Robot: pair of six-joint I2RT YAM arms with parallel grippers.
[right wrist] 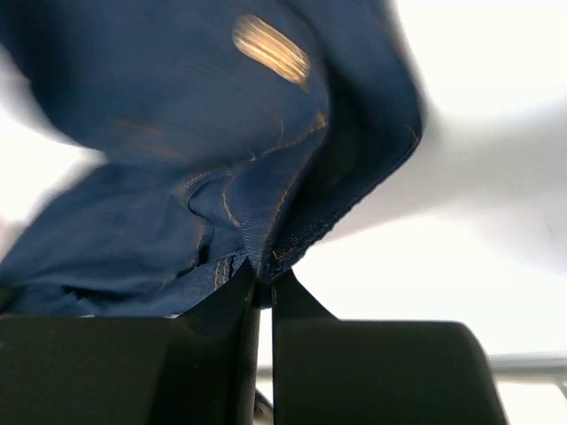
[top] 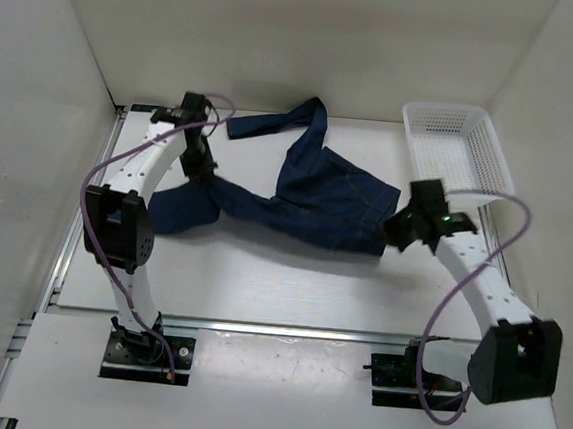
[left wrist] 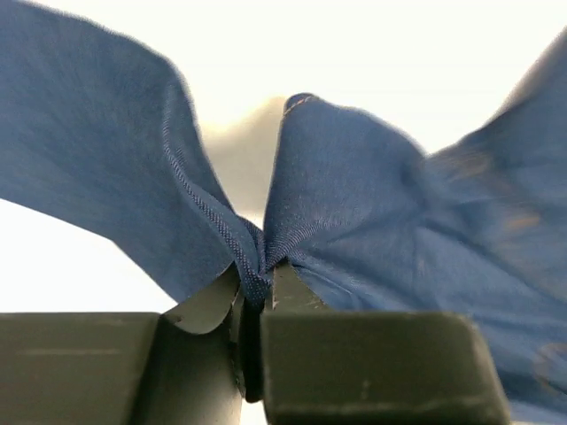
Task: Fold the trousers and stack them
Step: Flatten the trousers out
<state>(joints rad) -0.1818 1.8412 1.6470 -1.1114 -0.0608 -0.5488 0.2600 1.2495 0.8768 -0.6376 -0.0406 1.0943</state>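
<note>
The top view looks down from above and behind the arm bases (top: 144,348), taking in the whole flat white table (top: 260,283). Each wrist view peers forward past its own black fingers (left wrist: 372,363), very close to the dark navy denim trousers (left wrist: 354,204), the cloth all three views share.

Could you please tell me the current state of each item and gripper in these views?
Trousers: unfolded and crumpled, pinched by both grippers.
Left gripper: shut on a fold of the trousers.
Right gripper: shut on a stitched edge of the trousers.
Basket: upright at the far right corner, apparently empty.
</note>
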